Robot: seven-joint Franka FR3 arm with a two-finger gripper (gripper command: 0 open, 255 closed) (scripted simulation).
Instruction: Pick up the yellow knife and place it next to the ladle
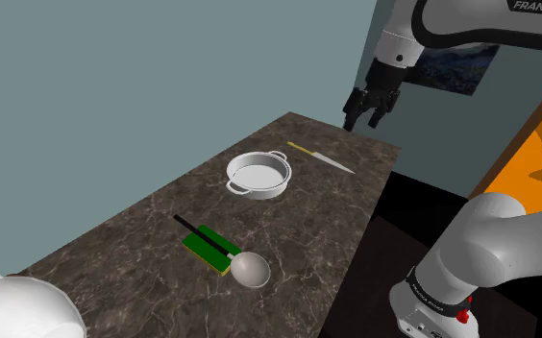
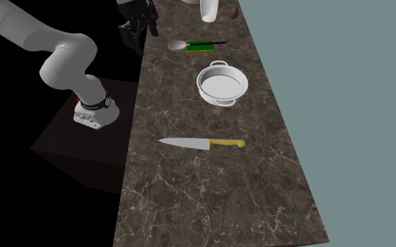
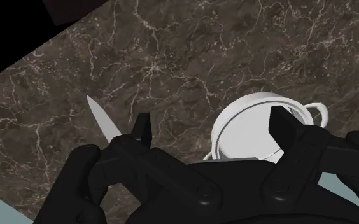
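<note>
High over the dark stone counter (image 1: 144, 230), my gripper (image 1: 366, 110) hangs with its two black fingers apart and nothing between them. Seen along the hand, the grey blade of the knife (image 3: 102, 118) pokes out just beside one finger, and the white pan (image 3: 248, 130) sits under the other. So I judge I am not centred on the knife.

It lies flat on the counter, near the pan but apart from it. Its yellow handle is toward the wall and its blade tip toward the edge that faces my stand. A flat, thin thing is my main worry. If I come down off-line, one finger could land on the blade, or skid it toward that edge. Closing on the smooth blade rather than the handle could let it swing or slip.

The pan stands between the knife and the ladle (image 1: 252, 270), so a low carry could clip its rim. The ladle's handle rests on a green pad (image 1: 202, 245), and a careless set-down could knock it.
</note>
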